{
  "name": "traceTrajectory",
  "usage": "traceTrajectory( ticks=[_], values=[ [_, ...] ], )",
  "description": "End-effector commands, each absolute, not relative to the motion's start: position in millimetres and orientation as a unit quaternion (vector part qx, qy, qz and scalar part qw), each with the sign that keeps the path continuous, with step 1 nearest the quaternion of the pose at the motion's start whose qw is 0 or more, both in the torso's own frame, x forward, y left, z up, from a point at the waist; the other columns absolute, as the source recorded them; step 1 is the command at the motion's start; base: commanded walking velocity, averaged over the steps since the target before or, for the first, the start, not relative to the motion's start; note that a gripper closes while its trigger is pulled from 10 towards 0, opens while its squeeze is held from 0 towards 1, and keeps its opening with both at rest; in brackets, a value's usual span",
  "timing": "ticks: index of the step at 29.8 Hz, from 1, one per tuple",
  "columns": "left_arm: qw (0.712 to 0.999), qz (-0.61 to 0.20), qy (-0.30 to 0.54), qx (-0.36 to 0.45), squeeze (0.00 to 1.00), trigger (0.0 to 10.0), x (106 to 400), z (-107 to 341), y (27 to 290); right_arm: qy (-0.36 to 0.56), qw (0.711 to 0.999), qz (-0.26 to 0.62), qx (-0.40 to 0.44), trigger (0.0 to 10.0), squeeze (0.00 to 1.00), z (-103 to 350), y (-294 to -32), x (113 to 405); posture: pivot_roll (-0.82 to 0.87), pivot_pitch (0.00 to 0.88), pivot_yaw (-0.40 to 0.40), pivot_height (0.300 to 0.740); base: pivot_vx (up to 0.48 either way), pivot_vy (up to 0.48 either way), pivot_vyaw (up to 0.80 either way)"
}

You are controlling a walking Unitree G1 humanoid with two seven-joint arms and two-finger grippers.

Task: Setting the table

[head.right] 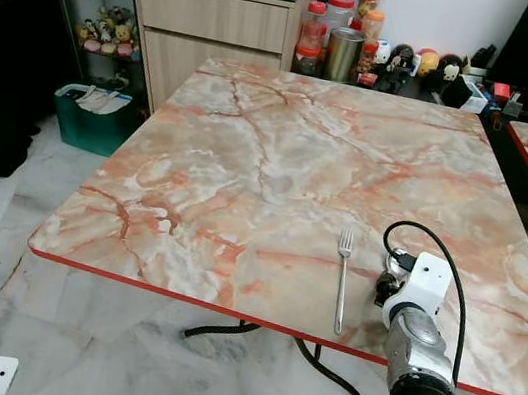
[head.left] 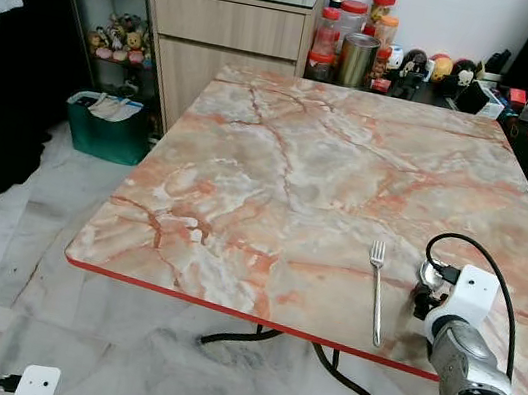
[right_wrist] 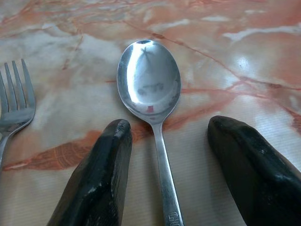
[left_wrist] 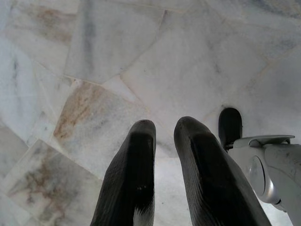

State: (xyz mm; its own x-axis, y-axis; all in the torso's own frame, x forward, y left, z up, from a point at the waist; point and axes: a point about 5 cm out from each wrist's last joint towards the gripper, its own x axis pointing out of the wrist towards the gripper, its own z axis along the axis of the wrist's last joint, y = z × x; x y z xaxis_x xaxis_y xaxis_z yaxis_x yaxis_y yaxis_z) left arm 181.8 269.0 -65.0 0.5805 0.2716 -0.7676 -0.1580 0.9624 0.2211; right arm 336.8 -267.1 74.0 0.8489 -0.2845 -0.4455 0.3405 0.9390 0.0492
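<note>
We rest the right claw (right_wrist: 164,174), fingers spread, astride the spoon (right_wrist: 150,84) (fork (head.left: 376,287) at nine o'clock); next, we close the fingers on it.

Your right arm (head.left: 475,390) reaches forward from the lower right, its silver forearm rising to a white wrist block (head.left: 467,290) with a black cable looping over it. Your right claw (right_wrist: 171,155) sits low at the near right part of the worktop (head.left: 277,180), its two black fingers (right_wrist: 101,181) spread apart, with a clear gap between them, pointing along the surface away from you. Your left arm hangs at your side; its white wrist block (head.left: 37,383) shows at the bottom left. Your left claw (left_wrist: 164,141) points down at the floor (left_wrist: 94,56), its two fingers nearly together with only a narrow slit between them, gripping nothing.
</note>
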Motion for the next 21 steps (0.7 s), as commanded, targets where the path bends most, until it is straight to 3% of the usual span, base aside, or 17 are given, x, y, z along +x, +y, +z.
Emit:
traceTrajectory(
  ticks=[1, 3, 4, 7, 8, 21],
  values=[
    [0.884, 0.119, 0.448, 0.063, 0.00, 10.0, 181.3, -65.6, 268.7, 0.260, 0.949, -0.172, 0.056, 9.1, 0.00, 62.0, -271.1, 328.0, 0.04, 0.076, 0.003, 0.740, 0.000, 0.000, 0.00],
    [0.884, 0.119, 0.448, 0.063, 0.00, 10.0, 181.2, -65.7, 268.6, 0.266, 0.948, -0.171, 0.048, 5.5, 0.00, 60.9, -271.6, 327.1, 0.04, 0.076, 0.004, 0.740, 0.000, 0.000, 0.00],
    [0.884, 0.119, 0.448, 0.063, 0.00, 10.0, 181.2, -65.8, 268.4, 0.267, 0.947, -0.170, 0.048, 1.3, 0.00, 60.4, -271.9, 326.6, 0.04, 0.076, 0.002, 0.740, 0.000, 0.000, 0.00],
    [0.884, 0.118, 0.448, 0.062, 0.00, 10.0, 181.2, -65.9, 268.1, 0.269, 0.947, -0.169, 0.049, 1.3, 0.00, 59.9, -272.2, 326.2, 0.04, 0.076, 0.002, 0.740, 0.000, 0.000, 0.00],
    [0.884, 0.118, 0.449, 0.062, 0.00, 10.0, 181.0, -66.1, 267.8, 0.275, 0.945, -0.170, 0.043, 0.0, 0.00, 58.6, -273.9, 324.6, 0.03, 0.077, 0.001, 0.740, 0.000, 0.000, 0.00],
    [0.882, 0.114, 0.454, 0.058, 0.00, 10.0, 179.1, -67.7, 266.3, 0.272, 0.945, -0.176, 0.040, 0.0, 0.00, 60.6, -278.6, 323.6, 0.03, 0.077, -0.001, 0.740, 0.000, 0.000, 0.00]
  ],
)
